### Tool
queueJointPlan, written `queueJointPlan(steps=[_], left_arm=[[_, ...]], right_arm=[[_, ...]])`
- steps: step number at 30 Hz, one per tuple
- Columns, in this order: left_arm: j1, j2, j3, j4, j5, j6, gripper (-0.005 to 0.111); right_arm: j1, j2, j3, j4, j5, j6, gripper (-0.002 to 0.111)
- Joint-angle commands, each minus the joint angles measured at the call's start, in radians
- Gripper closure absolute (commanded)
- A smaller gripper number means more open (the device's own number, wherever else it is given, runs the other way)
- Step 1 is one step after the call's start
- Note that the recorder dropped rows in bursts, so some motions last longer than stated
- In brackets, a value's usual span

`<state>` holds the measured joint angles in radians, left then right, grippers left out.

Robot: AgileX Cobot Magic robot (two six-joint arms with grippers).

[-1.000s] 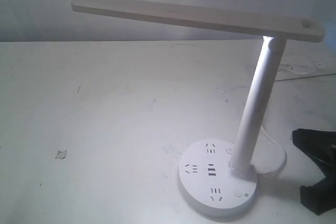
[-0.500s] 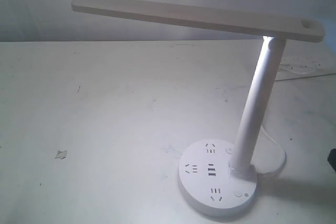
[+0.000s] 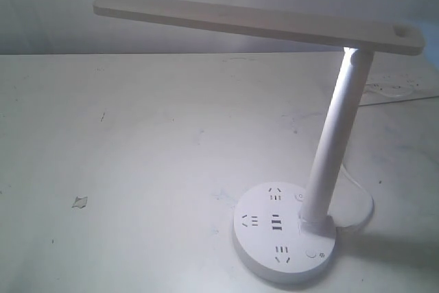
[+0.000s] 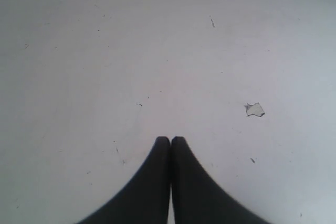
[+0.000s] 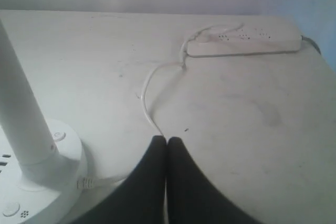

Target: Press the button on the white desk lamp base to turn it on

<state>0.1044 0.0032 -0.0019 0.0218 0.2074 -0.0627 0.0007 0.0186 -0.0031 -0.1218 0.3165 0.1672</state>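
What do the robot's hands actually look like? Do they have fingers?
Each is a plain two-fingered claw. The left gripper and the right gripper look alike: smooth matte black fingers, broad at the root and curving in to narrow, rounded tips. No markings or cables show on them. The arms themselves are outside every picture.

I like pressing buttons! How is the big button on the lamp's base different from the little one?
The big button is wider than the little button. A tiny sun mark sits beside the big button; none shows by the little one. Both are round, white and on the lamp base.
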Motion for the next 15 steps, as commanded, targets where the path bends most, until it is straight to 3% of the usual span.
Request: queueJointPlan(steps=[1,5,15], left_arm=[[-0.008,-0.003,0.002,0.0,-0.004,0.0,0.107],[-0.008,-0.003,0.002,0.0,-0.006,0.0,0.107],[-0.008,-0.003,0.002,0.0,-0.006,0.0,0.107]], right_arm=[[-0.001,-0.019,0.003,0.049,-0.005,-0.147,0.108],[-0.001,-0.019,0.003,0.147,-0.003,-0.264,0.108],[-0.001,-0.019,0.003,0.151,0.005,-0.268,0.108]])
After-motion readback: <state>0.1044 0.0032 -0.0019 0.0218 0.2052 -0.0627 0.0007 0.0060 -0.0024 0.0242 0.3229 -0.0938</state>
